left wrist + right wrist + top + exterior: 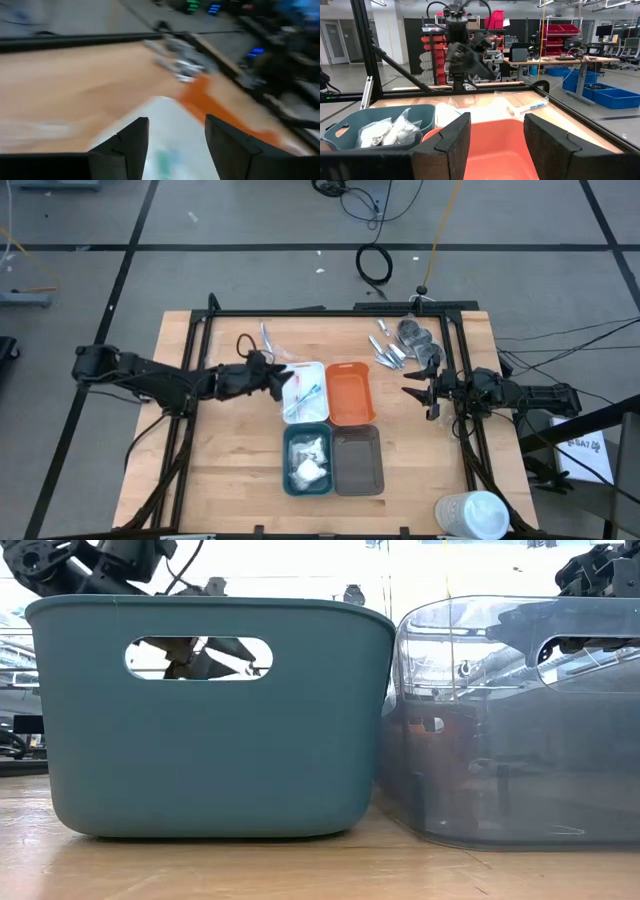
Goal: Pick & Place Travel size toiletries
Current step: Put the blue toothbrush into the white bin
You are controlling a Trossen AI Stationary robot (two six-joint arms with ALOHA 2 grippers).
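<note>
While both grippers, left gripper (281, 379) and right gripper (418, 392), gape empty, we see sachets (309, 457) and sticks (304, 394) trayed, silver pieces (388, 348) unsorted.

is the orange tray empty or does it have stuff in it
Empty: the high view shows only bare orange floor inside the orange tray, and the right wrist view agrees.
</note>
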